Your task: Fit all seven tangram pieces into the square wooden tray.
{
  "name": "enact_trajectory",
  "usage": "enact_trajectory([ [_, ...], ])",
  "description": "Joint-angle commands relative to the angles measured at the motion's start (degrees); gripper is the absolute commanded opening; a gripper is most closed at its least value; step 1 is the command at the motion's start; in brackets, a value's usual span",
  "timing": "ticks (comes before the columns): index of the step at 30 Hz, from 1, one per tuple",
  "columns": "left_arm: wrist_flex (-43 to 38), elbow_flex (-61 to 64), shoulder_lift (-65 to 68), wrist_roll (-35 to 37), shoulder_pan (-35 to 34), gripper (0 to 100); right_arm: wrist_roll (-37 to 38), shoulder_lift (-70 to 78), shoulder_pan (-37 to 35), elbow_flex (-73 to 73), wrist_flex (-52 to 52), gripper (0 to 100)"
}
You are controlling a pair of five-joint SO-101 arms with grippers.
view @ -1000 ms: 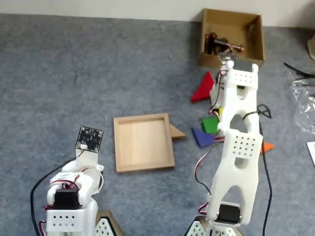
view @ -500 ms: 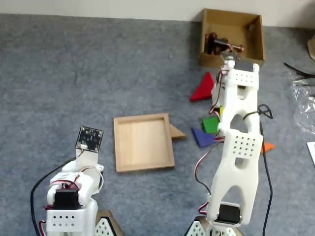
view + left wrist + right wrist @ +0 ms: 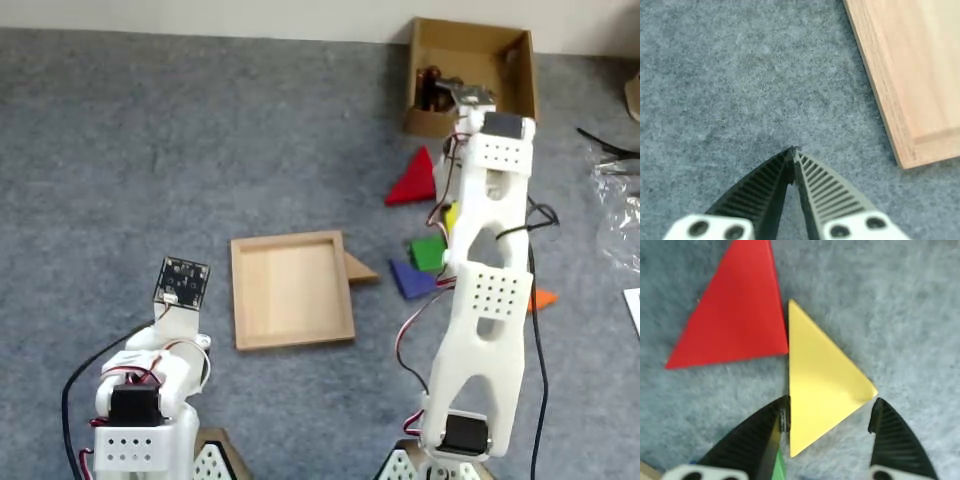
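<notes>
While both arms stand at the grey carpet (image 3: 130, 150), we see from the high view the square wooden tray (image 3: 292, 290) lying flat between them, nearer the left arm (image 3: 150, 390). A tan triangle (image 3: 360, 268) lies outside the tray, touching its edge on the side toward the right arm (image 3: 480, 300). Beyond it, a green piece (image 3: 427, 253) and a blue piece (image 3: 412, 278) sit just beside each other, partly under that arm. A red triangle (image 3: 413, 180) lies farther out, near a cardboard box (image 3: 470, 75), and an orange piece (image 3: 543, 298) shows at the arm's far side, well apart from the tray.

From the left wrist view, we note the left gripper (image 3: 792, 155) with its ribbed fingers pressed together at the tips, grasping nothing, above bare carpet. A corner of the tray lies near it, apart from the fingers.

From the right wrist view, we find the right gripper (image 3: 830, 407) spread wide, its two fingers standing on either side of a yellow triangle (image 3: 822, 380) that lies flat on the carpet. We cannot tell whether either finger touches it. The red triangle lies edge to edge with the yellow one, touching or nearly so.
</notes>
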Motion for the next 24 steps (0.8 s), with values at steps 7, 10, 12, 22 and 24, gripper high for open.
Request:
enact_trajectory([
  [7, 0.09, 1.19, 0.13, 0.35, 0.57, 1, 0.44, -1.89, 0.48, -3.47, 0.31, 32.2],
  [10, 0.09, 1.19, 0.13, 0.35, 0.57, 1, 0.53, -1.89, 0.31, -3.56, 0.31, 37.0],
  [12, 0.09, 1.19, 0.13, 0.35, 0.57, 1, 0.62, -1.89, 0.22, -3.47, 0.13, 37.2],
  [22, 0.09, 1.19, 0.13, 0.35, 0.57, 1, 0.35, 0.92, -1.89, -1.54, -3.74, 37.2],
  [24, 0.09, 1.19, 0.13, 0.35, 0.57, 1, 0.26, 2.51, -2.59, -1.54, -3.74, 37.2],
])
